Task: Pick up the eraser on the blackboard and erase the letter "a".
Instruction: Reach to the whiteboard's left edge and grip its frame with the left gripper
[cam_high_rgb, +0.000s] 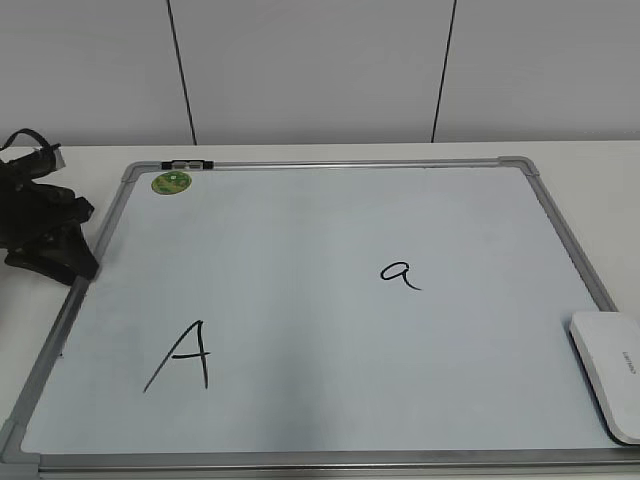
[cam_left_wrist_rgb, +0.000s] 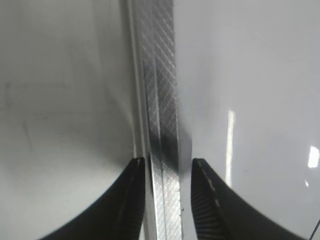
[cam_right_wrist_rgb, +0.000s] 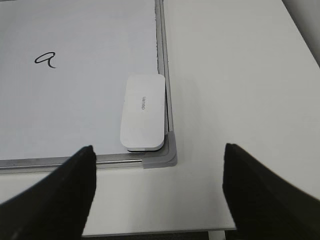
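The blackboard (cam_high_rgb: 330, 230) lies flat on the table. The letter "a" (cam_high_rgb: 398, 273) is written right of its middle and shows in the right wrist view (cam_right_wrist_rgb: 46, 60). The eraser (cam_high_rgb: 610, 370) lies white side up on the board's near right corner (cam_right_wrist_rgb: 143, 111). My right gripper (cam_right_wrist_rgb: 157, 150) is open wide and empty, hovering over the table just in front of that corner; it is out of the exterior view. My left gripper (cam_high_rgb: 82, 268) sits at the board's left edge, its jaws (cam_left_wrist_rgb: 168, 167) closed around the metal frame (cam_left_wrist_rgb: 160, 100).
A larger capital "A" (cam_high_rgb: 182, 355) is at the board's near left. A round green sticker (cam_high_rgb: 171, 182) and a small clip (cam_high_rgb: 187, 164) are at the far left corner. White table (cam_right_wrist_rgb: 235, 75) lies right of the board; a wall stands behind.
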